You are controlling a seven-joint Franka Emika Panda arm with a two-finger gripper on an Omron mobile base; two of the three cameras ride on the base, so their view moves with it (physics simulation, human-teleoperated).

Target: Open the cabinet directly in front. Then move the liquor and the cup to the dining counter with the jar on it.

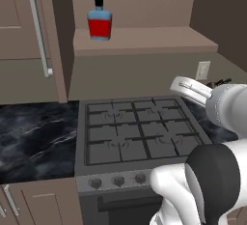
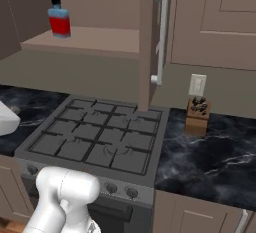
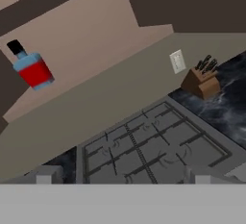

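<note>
The cabinet (image 1: 144, 38) stands open, both doors swung wide, its bar handles (image 1: 39, 31) showing at the door edges. The liquor (image 1: 100, 20) stands upright on the bare shelf, toward its left side, well back from the front edge. In the right base view the bottle (image 2: 59, 18) sits at the shelf's far left, apart from the open door (image 2: 150, 42).

The claw (image 3: 122, 176) is spread wide, pinching nothing; its two tips (image 3: 45, 175) sit far apart at the bottom of the hand view, over the stove (image 3: 144, 146). The liquor (image 3: 31, 68) lies well apart from the claw, up and to the left in that view, with the stove grates and the wall strip between them.

A knife block (image 2: 197, 113) stands on the worktop (image 2: 215, 152) right of the stove, under a wall outlet (image 2: 197, 84).
</note>
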